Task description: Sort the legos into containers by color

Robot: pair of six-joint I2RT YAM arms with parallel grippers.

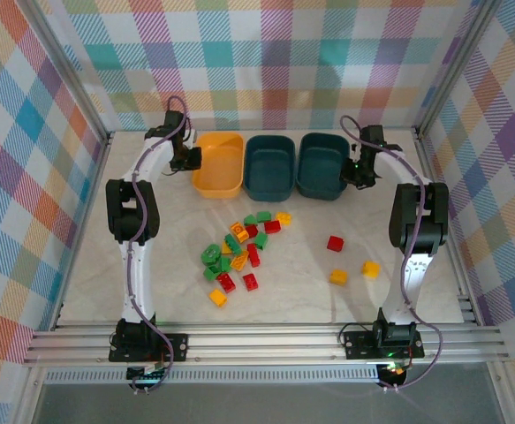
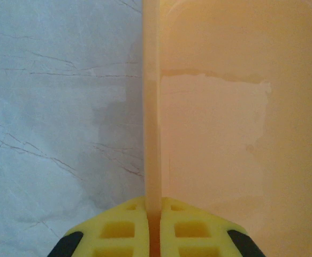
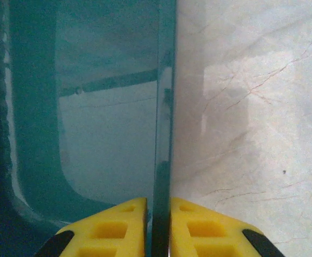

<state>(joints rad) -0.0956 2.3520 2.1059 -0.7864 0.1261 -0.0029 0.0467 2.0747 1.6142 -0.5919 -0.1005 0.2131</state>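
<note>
Two claws: left claw (image 2: 153, 217) pinches orange tub (image 2: 151, 107) wall, right claw (image 3: 159, 217) part open around teal tub (image 3: 164, 107) wall; finger bases cropped.

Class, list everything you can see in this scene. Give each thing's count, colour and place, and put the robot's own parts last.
orange-yellow tub: one, orange-yellow, left end of the far row, empty
teal tubs: two, dark teal, middle and right of that row, empty
legos: about twenty, green, red, yellow-orange; most clustered mid-table, three apart to the right
table: one, pale marble
left gripper: shut on the orange-yellow tub's left wall
right gripper: part open around the right teal tub's right wall
</note>
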